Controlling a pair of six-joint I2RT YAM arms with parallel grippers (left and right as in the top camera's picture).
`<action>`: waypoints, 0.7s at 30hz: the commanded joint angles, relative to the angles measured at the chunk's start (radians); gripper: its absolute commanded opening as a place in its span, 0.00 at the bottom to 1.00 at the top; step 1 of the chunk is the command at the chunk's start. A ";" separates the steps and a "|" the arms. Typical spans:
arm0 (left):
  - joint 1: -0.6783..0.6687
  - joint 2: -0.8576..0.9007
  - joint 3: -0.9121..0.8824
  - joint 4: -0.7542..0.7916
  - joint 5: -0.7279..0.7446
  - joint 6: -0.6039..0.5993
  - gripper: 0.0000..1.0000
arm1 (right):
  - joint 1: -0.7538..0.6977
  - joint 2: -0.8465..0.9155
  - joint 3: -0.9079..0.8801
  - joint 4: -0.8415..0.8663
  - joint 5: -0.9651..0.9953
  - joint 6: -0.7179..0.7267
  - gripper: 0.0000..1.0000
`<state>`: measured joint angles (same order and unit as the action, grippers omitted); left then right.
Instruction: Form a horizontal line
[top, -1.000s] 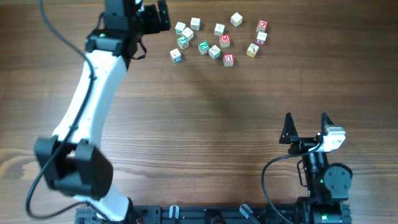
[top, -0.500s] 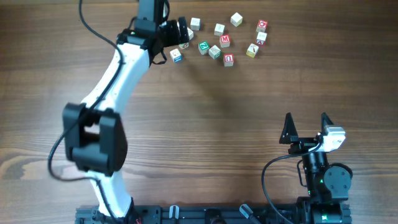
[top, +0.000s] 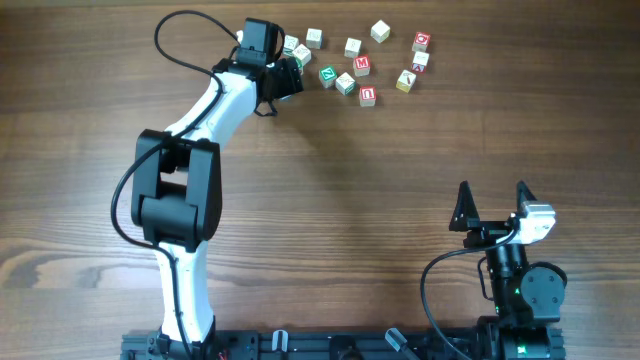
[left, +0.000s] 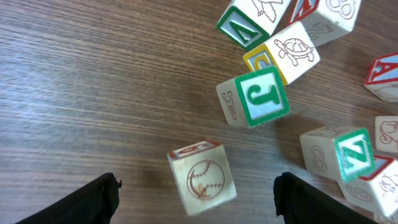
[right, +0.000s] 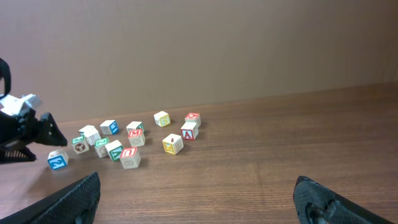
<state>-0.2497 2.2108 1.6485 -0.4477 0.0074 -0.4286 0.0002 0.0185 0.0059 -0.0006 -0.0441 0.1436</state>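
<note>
Pale baseball cube is lying on the table at the cluster's left edge, near the green J cube. The left gripper is straddling it, fingers spread wide and not touching. The right gripper is sitting released, well apart.

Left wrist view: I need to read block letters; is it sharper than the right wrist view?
Left wrist view: crisp, no glare, the green J cube reads clearly. Right wrist view: cubes far, letters mostly too small.
</note>
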 joint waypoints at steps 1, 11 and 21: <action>-0.008 0.061 0.006 0.019 -0.013 -0.007 0.84 | 0.003 -0.001 -0.001 0.003 -0.001 -0.012 1.00; -0.008 0.075 0.006 0.050 -0.013 -0.006 0.48 | 0.003 -0.001 -0.001 0.002 -0.001 -0.012 1.00; -0.008 0.027 0.007 0.000 -0.035 0.024 0.25 | 0.003 -0.001 -0.001 0.003 -0.001 -0.012 1.00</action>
<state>-0.2550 2.2665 1.6543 -0.4095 -0.0101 -0.4274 0.0002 0.0185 0.0059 -0.0006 -0.0441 0.1436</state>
